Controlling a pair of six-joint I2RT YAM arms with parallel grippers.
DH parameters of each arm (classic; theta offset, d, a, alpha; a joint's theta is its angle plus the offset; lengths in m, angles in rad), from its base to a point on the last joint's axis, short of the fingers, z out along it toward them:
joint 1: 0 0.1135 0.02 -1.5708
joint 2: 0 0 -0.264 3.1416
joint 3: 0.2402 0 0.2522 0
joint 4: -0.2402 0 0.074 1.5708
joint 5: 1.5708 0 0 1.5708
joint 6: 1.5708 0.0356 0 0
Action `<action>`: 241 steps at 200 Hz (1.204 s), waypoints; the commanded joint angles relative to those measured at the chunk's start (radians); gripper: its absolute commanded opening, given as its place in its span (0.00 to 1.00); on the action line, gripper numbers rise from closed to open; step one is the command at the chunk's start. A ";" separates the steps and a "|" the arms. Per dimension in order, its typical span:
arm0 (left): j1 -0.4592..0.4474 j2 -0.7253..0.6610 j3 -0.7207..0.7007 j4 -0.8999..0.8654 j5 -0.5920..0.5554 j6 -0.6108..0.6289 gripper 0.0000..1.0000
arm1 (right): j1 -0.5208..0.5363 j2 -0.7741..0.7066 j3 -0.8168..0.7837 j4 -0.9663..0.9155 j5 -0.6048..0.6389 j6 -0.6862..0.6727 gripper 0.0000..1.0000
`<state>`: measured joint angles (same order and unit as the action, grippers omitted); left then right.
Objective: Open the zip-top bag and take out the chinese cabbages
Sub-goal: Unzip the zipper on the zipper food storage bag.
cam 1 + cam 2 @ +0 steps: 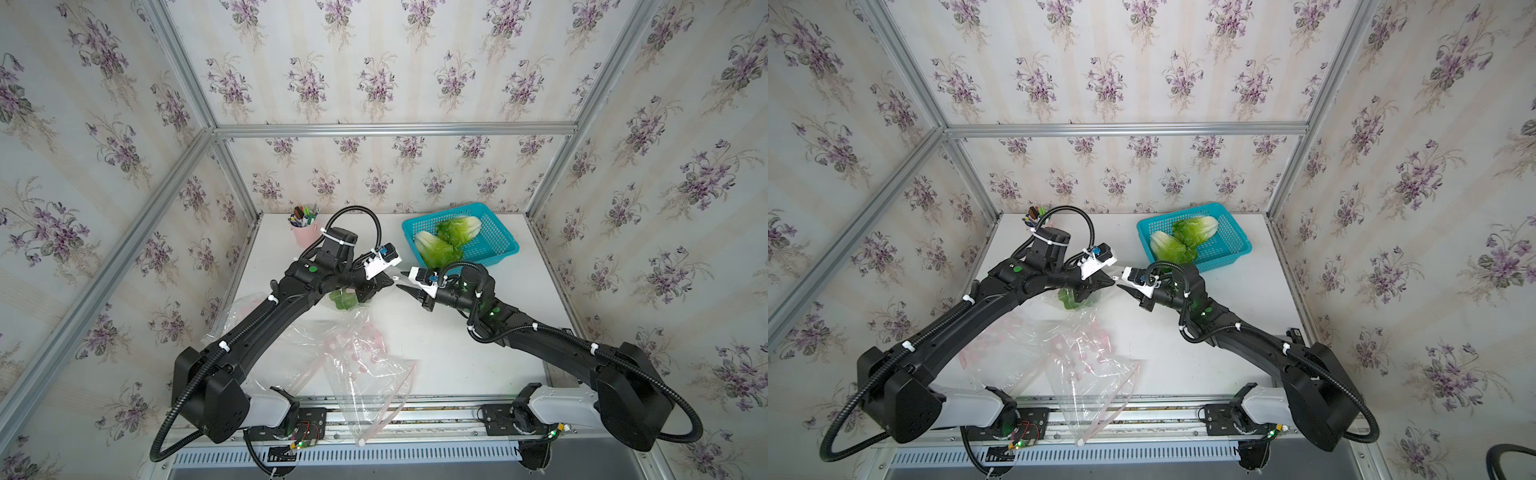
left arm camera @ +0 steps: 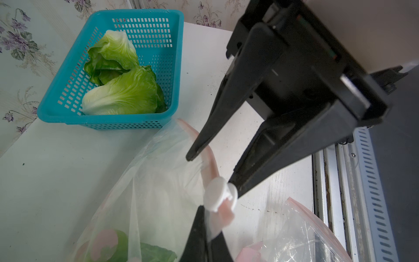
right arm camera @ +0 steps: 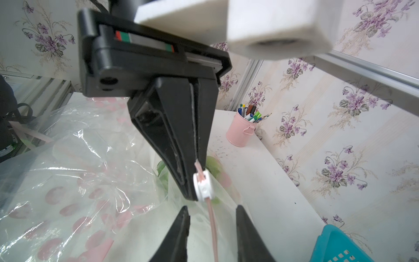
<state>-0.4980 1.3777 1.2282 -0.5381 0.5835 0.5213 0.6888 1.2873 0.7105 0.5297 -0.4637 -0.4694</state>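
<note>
cabbages (image 1: 436, 251): two lying in basket (image 1: 490, 239); third cabbage (image 1: 343, 300) sitting inside bag (image 1: 357, 357), below left gripper (image 3: 192, 190). left gripper clamping shut on zip strip (image 3: 213, 226) beside slider (image 3: 201, 186). right gripper (image 2: 213, 174) standing part open, fingers (image 2: 199, 145) straddling strip, holding nothing. handling, judged: heads likely light, soft, leaves bruising easily; taking hold across firmer whitish base. base of third not showing. bag film thin, slippery; gripping best at stiffer strip.

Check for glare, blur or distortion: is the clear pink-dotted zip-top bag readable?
In both top views: even light, sharp; the clear pink-dotted zip-top bag is faint against the white table. Left wrist: the black right gripper is soft, the teal perforated basket crisp. Right wrist: white glare streaks across the bag; nearby white housing blurred.
</note>
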 commanded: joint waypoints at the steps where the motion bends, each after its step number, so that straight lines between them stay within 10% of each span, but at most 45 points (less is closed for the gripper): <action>1: 0.000 0.000 0.004 0.006 0.027 0.014 0.00 | 0.001 0.013 0.018 0.048 -0.025 -0.012 0.33; 241: 0.000 0.012 -0.006 0.000 0.008 0.023 0.00 | 0.001 0.044 0.066 -0.054 -0.112 -0.025 0.15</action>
<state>-0.4976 1.3891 1.2240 -0.5381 0.5880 0.5312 0.6888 1.3289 0.7704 0.4965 -0.5507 -0.4747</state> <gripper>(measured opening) 0.059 0.161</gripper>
